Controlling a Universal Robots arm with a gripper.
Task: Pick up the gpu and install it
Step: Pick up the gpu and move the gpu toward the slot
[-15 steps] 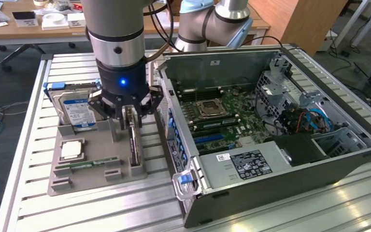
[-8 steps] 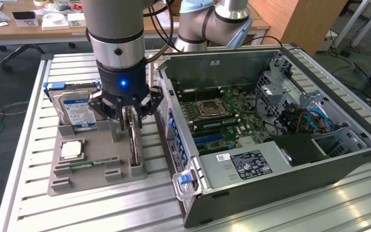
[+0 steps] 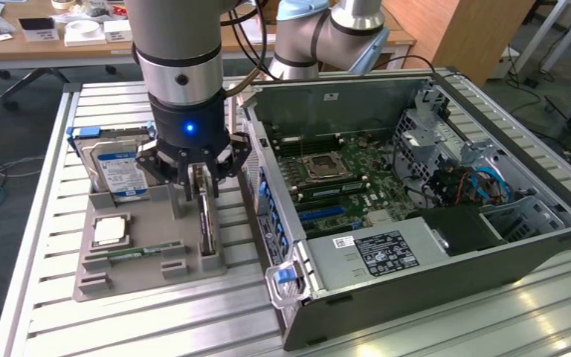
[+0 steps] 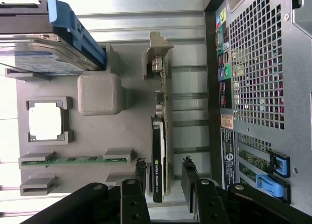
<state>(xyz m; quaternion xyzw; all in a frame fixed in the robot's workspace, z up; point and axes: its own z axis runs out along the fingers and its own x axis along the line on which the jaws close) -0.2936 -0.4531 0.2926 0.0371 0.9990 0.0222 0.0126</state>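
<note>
The gpu (image 3: pixel 207 225) stands on its edge in a slot of the grey holder tray (image 3: pixel 152 277), just beside the open computer case (image 3: pixel 484 249). In the wrist view the gpu (image 4: pixel 159 136) is a thin dark card with a silvery bracket at its far end. My gripper (image 3: pixel 199 186) hangs straight down over the card's near end. In the wrist view the gripper (image 4: pixel 164 174) is open, one finger (image 4: pixel 140 173) close on one side of the card and the other finger (image 4: pixel 189 174) a small gap away on the case side.
The tray (image 4: pixel 124 136) also holds a hard drive (image 3: pixel 117 169) with a blue-white label, a square processor (image 3: pixel 110 230) and a green memory stick (image 3: pixel 139 251). The case lies open with its motherboard (image 3: pixel 330 175) facing up. The lower part of my own arm (image 3: pixel 330 33) stands behind the case.
</note>
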